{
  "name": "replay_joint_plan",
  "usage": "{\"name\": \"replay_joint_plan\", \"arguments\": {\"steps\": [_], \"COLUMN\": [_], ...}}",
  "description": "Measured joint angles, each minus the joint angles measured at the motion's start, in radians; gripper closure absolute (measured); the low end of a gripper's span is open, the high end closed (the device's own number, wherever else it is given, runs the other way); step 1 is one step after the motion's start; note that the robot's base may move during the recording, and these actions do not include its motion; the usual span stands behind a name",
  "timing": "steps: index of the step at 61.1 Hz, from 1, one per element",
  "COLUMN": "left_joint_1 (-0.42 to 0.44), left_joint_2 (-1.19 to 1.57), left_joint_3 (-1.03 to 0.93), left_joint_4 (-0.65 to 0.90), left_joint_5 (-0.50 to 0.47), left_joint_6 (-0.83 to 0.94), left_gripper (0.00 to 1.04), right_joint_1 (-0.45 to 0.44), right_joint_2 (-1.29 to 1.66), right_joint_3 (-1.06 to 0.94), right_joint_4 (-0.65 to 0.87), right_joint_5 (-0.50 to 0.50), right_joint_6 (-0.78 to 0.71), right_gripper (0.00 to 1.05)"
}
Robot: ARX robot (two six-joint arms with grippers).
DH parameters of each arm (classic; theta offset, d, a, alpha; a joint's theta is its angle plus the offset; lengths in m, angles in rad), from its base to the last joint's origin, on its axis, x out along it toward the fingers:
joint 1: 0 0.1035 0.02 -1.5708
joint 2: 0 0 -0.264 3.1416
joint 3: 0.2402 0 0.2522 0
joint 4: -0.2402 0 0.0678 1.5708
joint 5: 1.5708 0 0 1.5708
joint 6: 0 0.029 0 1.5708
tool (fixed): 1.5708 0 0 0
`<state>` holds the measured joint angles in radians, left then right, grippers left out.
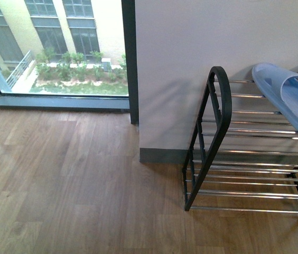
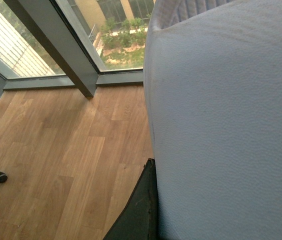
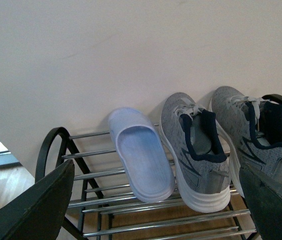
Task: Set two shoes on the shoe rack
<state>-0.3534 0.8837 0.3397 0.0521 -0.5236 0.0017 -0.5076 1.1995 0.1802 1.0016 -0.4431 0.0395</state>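
Note:
One light blue slipper (image 1: 291, 98) lies on the top shelf of the shoe rack (image 1: 212, 137), at its left end; the right wrist view shows this slipper (image 3: 141, 160) with its toe toward the wall. My right gripper (image 3: 156, 170) hangs open in front of the rack's top shelf (image 3: 96, 172), with nothing between its dark fingers (image 3: 31, 205). The other light blue slipper (image 2: 231, 125) fills much of the left wrist view, and my left gripper (image 2: 181, 190) is shut on it above the floor. Only one of its dark fingers (image 2: 140, 210) shows. Neither arm appears in the front view.
Two grey sneakers (image 3: 196, 150) (image 3: 253, 135) sit beside the slipper on the top shelf. The rack stands against a white wall (image 1: 191, 53). A floor-to-ceiling window (image 1: 59, 47) is to the left, over wooden floor (image 1: 75, 180). A small castor (image 2: 1, 176) rests on the floor.

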Motion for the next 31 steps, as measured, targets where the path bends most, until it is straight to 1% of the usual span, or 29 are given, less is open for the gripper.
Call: {"name": "replay_joint_plan", "arguments": {"steps": [2, 3, 5, 7, 24, 27, 31], "left_joint_1": [0.0, 0.0, 0.0, 0.0, 0.0, 0.0, 0.0], "left_joint_2": [0.0, 0.0, 0.0, 0.0, 0.0, 0.0, 0.0], "left_joint_3": [0.0, 0.0, 0.0, 0.0, 0.0, 0.0, 0.0], "left_joint_4": [0.0, 0.0, 0.0, 0.0, 0.0, 0.0, 0.0], "left_joint_5": [0.001, 0.001, 0.003, 0.002, 0.0, 0.001, 0.0], "left_joint_6": [0.0, 0.0, 0.0, 0.0, 0.0, 0.0, 0.0], "left_gripper": [1.03, 1.03, 1.03, 1.03, 1.03, 1.03, 1.03], "right_joint_1": [0.027, 0.035, 0.063, 0.088, 0.233, 0.265, 0.29], "right_joint_2": [-0.009, -0.015, -0.042, -0.08, -0.344, -0.41, -0.461], "right_joint_3": [-0.032, -0.04, -0.066, -0.088, -0.151, -0.16, -0.16], "right_joint_4": [0.035, 0.034, 0.023, -0.002, -0.196, -0.25, -0.293], "right_joint_5": [-0.009, -0.008, 0.011, 0.037, 0.184, 0.211, 0.235], "right_joint_6": [-0.01, -0.012, -0.018, -0.022, -0.033, -0.038, -0.036], "right_gripper": [0.33, 0.35, 0.42, 0.49, 0.93, 1.03, 1.03]}}
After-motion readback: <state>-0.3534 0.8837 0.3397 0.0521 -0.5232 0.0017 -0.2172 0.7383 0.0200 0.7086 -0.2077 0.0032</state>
